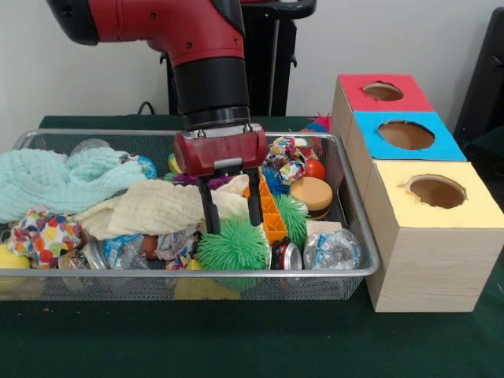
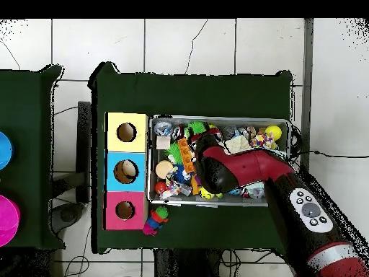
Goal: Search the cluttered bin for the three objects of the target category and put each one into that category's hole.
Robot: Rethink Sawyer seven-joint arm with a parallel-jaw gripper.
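The hand (image 1: pixel 231 211) hung open and empty in the bin (image 1: pixel 358 260), above a green ball (image 1: pixel 233 246). No plush animal showed; it should dig under cloths (image 1: pixel 161 206). The red hole (image 1: pixel 383 91) waited.

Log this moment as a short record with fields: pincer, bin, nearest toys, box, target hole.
pincer: pincer open, black fingers pointing down into the clutter, holding nothing
bin: wire mesh bin packed with cloths, balls and wrappers
nearest toys: green spiky ball just below the fingertips; orange plastic piece beside them
box: wooden box beside the bin, with three holes on top
target hole: red-surround hole, at the end nearest the robot, nothing visible inside
plush animals: none clearly visible
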